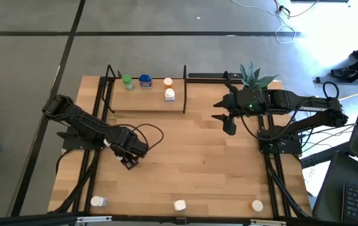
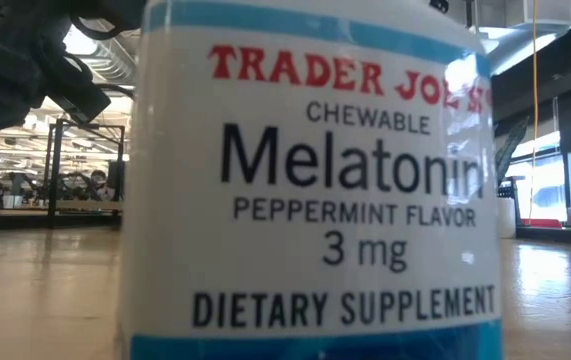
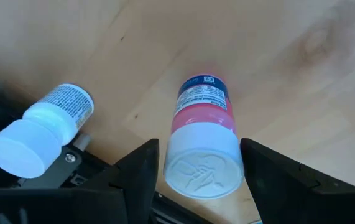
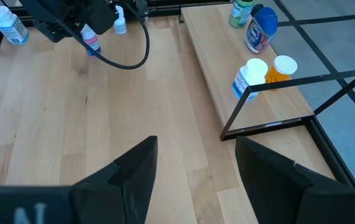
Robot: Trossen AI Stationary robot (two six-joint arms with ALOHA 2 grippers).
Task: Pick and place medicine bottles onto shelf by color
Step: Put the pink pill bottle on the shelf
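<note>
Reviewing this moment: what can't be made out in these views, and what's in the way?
- Low view: a melatonin bottle right at the lens hides most of the table and the shelf.
- Left wrist view: whether the left gripper touches the pink-banded bottle between its fingers; the contact is hidden.
- High view: labels on the shelf bottles are too small.
- Right wrist view: the right gripper is open and empty; the plant is out of frame.

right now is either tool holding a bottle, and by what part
The left tool straddles a pink-banded bottle at its white cap end, jaws beside it; contact cannot be told. The right tool is open and holds nothing.
</note>
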